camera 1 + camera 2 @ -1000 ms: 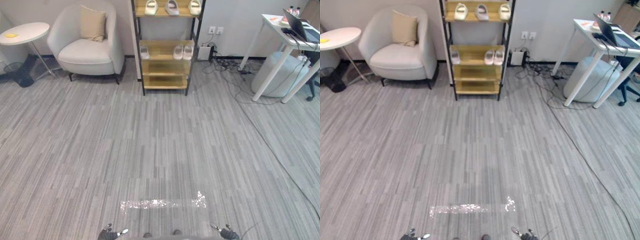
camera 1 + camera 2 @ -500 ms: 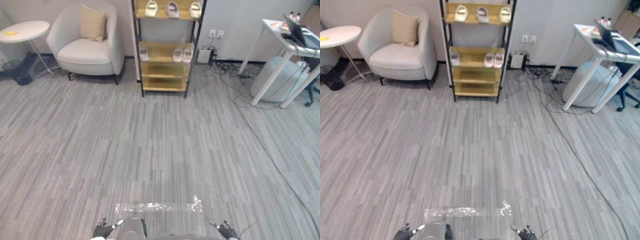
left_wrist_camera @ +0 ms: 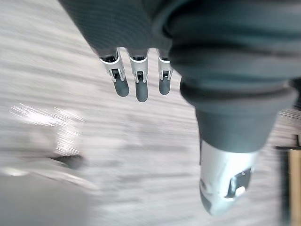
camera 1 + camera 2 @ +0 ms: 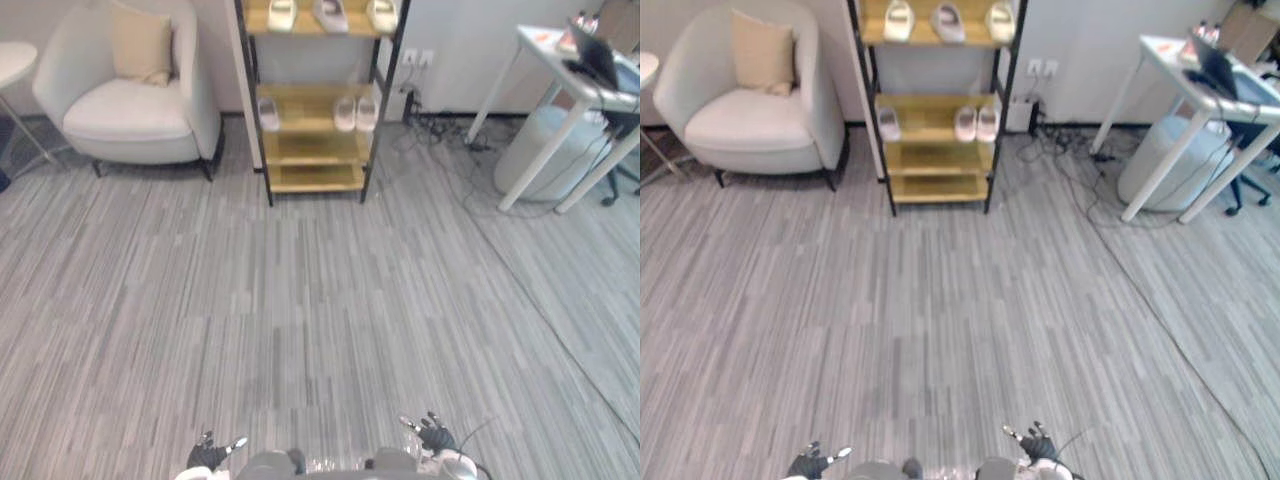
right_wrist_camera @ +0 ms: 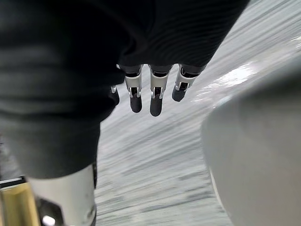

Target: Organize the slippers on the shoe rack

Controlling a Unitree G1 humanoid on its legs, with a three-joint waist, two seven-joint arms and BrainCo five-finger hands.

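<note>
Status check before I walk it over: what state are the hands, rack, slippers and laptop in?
Left hand: open, holding nothing.
Right hand: open, holding nothing.
Shoe rack: upright against the wall.
Top-shelf slippers: three, spaced in a row.
Middle-shelf slippers: one at left, two side by side at right.
Laptop: lid open.
</note>
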